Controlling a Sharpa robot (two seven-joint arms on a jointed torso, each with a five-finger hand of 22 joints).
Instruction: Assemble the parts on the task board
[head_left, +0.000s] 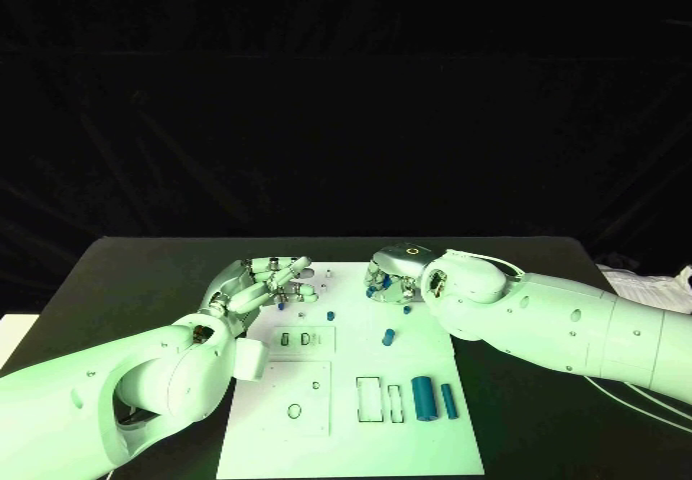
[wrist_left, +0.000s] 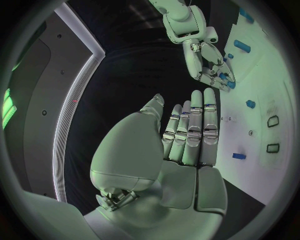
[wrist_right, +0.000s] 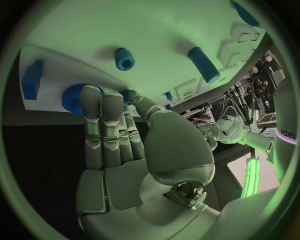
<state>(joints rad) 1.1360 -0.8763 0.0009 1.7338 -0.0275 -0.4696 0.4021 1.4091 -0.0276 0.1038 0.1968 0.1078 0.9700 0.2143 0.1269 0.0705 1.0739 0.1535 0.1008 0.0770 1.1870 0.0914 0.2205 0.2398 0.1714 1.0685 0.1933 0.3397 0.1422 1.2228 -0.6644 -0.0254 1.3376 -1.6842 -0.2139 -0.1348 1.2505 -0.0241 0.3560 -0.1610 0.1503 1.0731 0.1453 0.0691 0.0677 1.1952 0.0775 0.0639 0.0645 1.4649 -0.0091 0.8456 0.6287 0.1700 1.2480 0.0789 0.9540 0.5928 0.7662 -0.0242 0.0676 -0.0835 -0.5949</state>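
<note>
The white task board lies in the middle of the black table. My right hand is at the board's far edge. Its fingertips and thumb close round a small blue part beside a blue knurled round part that stands at the board. The same hand shows blue between its fingers in the left wrist view. My left hand hovers over the board's far left corner, flat, fingers stretched out, holding nothing. A short blue cylinder lies loose mid-board, and a small blue piece lies left of it.
Two longer blue cylinders lie side by side near the board's front right, next to rectangular slots. A blue hollow peg and a blue rod lie close to my right hand. Black table surrounds the board.
</note>
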